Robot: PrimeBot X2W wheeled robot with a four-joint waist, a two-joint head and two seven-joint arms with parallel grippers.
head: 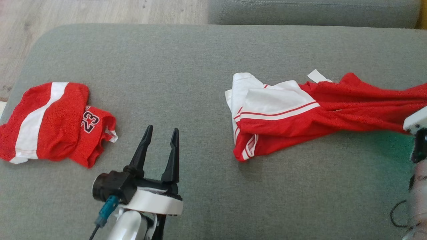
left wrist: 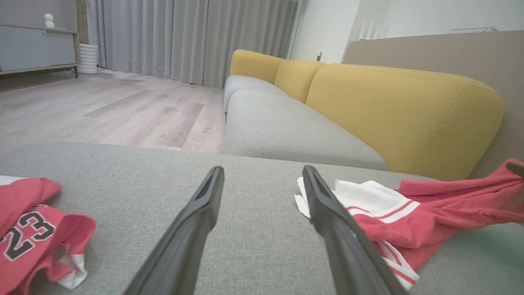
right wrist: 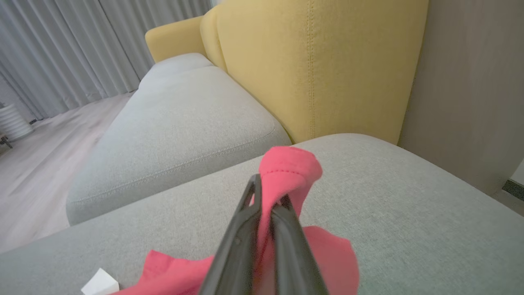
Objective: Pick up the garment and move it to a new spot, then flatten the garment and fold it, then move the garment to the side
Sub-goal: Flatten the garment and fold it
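Head view, lower left: left end effector [head: 162, 128] spread; right end effector [right wrist: 266, 196] tight on red garment [right wrist: 290, 166].

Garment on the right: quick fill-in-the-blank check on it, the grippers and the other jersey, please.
1. The right gripper is ____ on an edge of the red-and-white garment.
2. The left gripper has its jaws ____, holding nothing.
3. The other jersey bears the number ____.
Missing words: shut; open; 23.

Two red-and-white garments [head: 53, 123] [head: 300, 116], two dark pincers [head: 162, 128] [right wrist: 269, 190], one grey-and-yellow sofa [left wrist: 286, 123].
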